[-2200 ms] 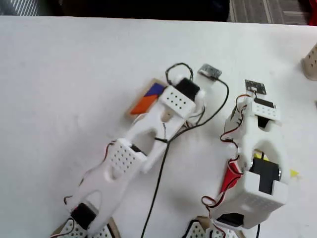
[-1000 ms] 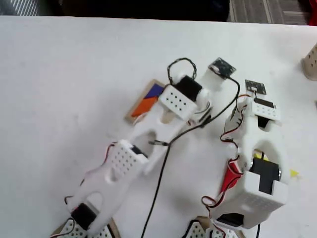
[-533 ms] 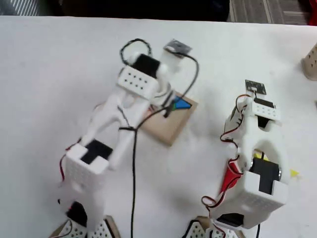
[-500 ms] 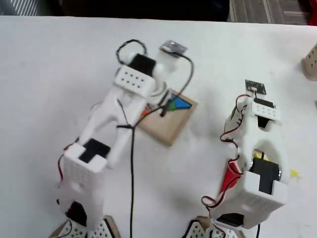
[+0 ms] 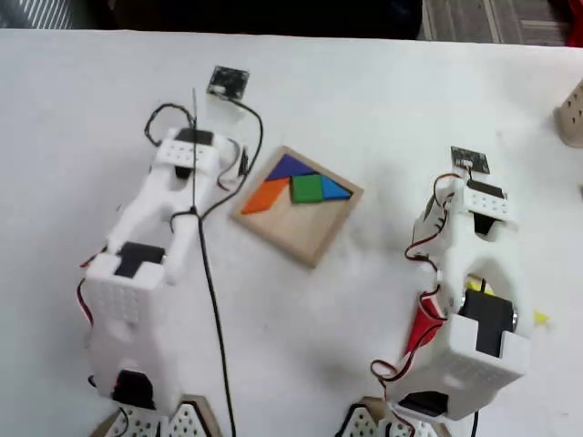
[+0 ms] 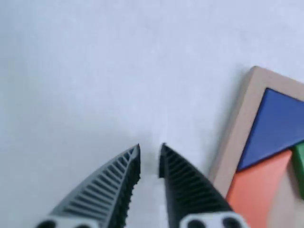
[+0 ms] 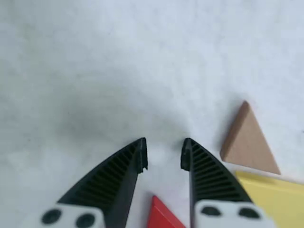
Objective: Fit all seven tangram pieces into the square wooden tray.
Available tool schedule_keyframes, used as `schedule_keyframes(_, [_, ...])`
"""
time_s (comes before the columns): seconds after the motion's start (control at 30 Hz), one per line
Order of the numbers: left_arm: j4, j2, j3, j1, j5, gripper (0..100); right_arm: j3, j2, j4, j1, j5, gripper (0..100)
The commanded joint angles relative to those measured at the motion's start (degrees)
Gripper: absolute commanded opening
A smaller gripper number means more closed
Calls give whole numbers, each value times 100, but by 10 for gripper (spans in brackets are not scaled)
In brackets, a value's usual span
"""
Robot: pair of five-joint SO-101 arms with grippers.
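1. On white table [image 5: 91, 100], btwn the two arms: square wooden tray [image 5: 305, 241], turned corner-on like a diamond.
2. In tray, grouped in the half farther from the arm bases: purple-blue flat piece [image 5: 290, 167], orange flat piece [image 5: 266, 196], green square piece [image 5: 307, 188], blue triangle piece [image 5: 333, 188]. Rest of tray floor is bare wood.
3. Over bare table just beside tray's rim: left gripper [image 6: 149, 152], fingers only a narrow slit apart, nothing held.
4. Over table, well apart from tray: right gripper [image 7: 164, 145], fingers parted a bit wider, nothing btwn them.
5. Loose on table nr right gripper: red flat piece [image 7: 161, 216] below the gap, yellow flat piece [image 7: 275, 197] by one finger, tan wooden triangle piece [image 7: 248, 140] just beside the yellow one.
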Motion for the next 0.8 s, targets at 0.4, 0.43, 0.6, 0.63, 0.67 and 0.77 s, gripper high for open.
schedule_keyframes(0.4, [1029,409,-721,92,105,23,-26,-198,-75,-22,79,119])
schedule_keyframes(0.43, [1240,409,-695,224,105,23,-26,-198,-84,-22,79,119])
schedule_keyframes(0.6, [1433,374,-360,690,457,23,-26,-198,-84,-31,79,119])
schedule_keyframes(0.63, [1424,330,-316,699,545,23,-26,-198,-84,-31,79,119])
schedule_keyframes(0.67, [1407,268,-246,708,554,23,-26,-198,-84,-31,79,119])
schedule_keyframes(0.77, [1398,22,70,760,580,23,-26,-198,-84,-31,79,119])
